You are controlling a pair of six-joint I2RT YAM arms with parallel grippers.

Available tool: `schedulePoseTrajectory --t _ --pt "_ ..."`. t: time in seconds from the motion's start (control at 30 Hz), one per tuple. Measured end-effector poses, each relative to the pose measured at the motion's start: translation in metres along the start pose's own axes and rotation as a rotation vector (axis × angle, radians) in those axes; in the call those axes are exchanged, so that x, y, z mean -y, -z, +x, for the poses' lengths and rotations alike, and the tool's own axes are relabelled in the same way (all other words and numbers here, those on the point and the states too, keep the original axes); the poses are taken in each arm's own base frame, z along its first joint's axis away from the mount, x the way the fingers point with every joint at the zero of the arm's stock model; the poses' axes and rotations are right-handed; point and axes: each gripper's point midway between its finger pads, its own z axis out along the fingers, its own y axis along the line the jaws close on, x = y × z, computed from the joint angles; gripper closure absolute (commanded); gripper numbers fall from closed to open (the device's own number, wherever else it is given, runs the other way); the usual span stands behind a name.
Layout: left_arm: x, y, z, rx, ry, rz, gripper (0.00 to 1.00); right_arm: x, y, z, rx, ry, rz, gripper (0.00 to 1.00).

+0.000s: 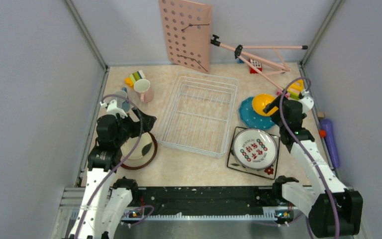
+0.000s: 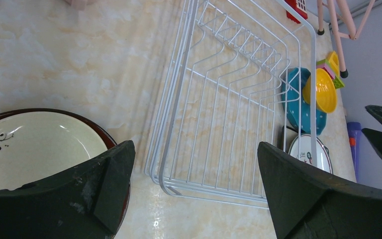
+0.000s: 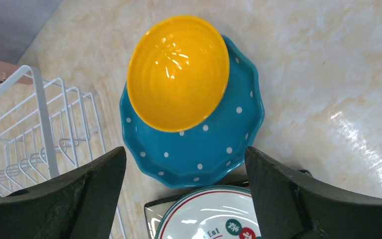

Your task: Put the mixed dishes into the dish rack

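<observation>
A glossy beige marble-patterned worktop (image 1: 179, 169) is enclosed on three sides by plain pale grey walls (image 1: 30, 74), with slim metal posts (image 1: 85, 35) at the back corners, under soft, even light.

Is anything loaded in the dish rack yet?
No, the dish rack is bare in the top view, with no dish between its dividers.

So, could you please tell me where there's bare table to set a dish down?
Bare table: the near strip between the brown-rimmed cream plate and the square flowered plate, before the dish rack. The rack itself holds nothing. Crowded right of the rack: teal dotted plate, yellow bowl, round white plate.
</observation>
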Motion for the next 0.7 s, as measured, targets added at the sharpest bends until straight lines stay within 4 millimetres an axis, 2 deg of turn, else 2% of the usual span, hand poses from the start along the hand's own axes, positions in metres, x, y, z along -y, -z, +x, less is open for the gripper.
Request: schedulePoseTrajectory --t 0.13,0.4,0.7 --pt "0.001 -0.001 0.003 -0.016 -0.007 0.010 0.02 0.001 -0.011 0.019 -0.082 -0.091 0.019 0.21" --pt "0.002 -0.003 0.007 -0.053 -0.019 0.015 0.02 0.005 -0.034 0.018 -0.084 -0.232 0.042 0.25" --pt "0.002 -0.004 0.008 -0.083 -0.036 0.011 0.02 0.031 -0.072 0.037 -0.124 -0.307 0.140 0.32"
